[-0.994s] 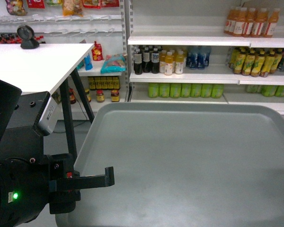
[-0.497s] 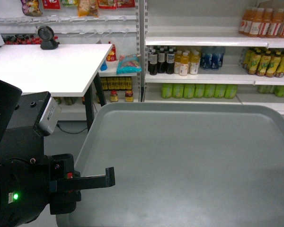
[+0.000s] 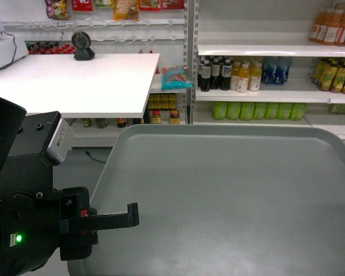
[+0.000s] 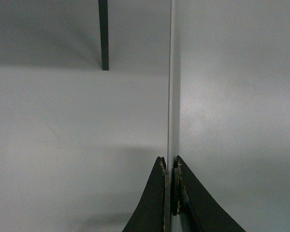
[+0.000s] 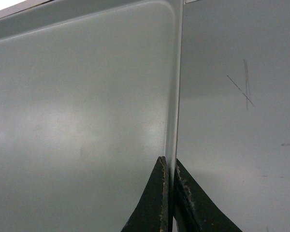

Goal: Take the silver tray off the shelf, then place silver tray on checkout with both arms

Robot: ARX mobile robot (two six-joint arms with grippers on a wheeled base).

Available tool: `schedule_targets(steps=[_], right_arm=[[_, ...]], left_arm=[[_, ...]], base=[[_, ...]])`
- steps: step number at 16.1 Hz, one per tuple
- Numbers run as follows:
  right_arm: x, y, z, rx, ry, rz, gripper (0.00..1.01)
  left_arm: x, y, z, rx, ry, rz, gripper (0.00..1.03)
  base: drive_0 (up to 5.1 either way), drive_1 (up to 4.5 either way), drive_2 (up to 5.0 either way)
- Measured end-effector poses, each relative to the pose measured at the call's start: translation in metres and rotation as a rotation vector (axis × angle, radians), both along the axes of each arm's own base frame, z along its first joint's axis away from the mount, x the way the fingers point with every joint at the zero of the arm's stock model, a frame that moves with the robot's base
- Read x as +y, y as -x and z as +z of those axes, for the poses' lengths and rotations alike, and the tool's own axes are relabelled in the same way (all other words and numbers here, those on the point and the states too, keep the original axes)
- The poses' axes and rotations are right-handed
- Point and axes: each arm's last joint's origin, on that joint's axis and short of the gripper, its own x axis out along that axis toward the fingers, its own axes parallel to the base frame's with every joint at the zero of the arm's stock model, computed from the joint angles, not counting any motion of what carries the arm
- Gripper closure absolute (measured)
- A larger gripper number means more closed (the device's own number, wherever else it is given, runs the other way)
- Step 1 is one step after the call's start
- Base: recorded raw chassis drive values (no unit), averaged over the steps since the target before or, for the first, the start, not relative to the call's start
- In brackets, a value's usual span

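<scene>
Since a second ago the whole store background has slid to the right in the head view, so the white checkout bench (image 3: 75,83) now shows more of its top and sits farther right, while the silver tray (image 3: 230,195) keeps its place in the picture. In the head view the left tool (image 3: 112,218) pinches the tray's left rim, one black finger lying over the rim onto the tray floor; the tray is held in the air, and the bench lies well beyond and above-left of this tool, with the shelf (image 3: 276,50) of bottled drinks (image 3: 230,75) far behind the tray. A small black fan-like device (image 3: 82,46) stands on the bench's far side. In the left wrist view the left tool's two fingers (image 4: 152,203) are pressed together on the tray's thin rim, grey floor (image 4: 63,145) to the tool's left. In the right wrist view the right tool (image 5: 168,198) likewise pinches the tray's rim, the tray's inner surface spreading left of it.
</scene>
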Motion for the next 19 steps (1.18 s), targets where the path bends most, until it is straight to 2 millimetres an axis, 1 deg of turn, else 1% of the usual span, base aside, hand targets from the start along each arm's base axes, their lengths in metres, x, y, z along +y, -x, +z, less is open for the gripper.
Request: schedule_targets(steps=[19], right_arm=[[0.0000, 0.0001, -0.0010, 0.006, -0.001, 0.000, 0.98]], left_arm=[[0.0000, 0.0001, -0.0001, 0.001, -0.001, 0.000, 1.00]], base=[[-5.1, 2.35, 2.3]])
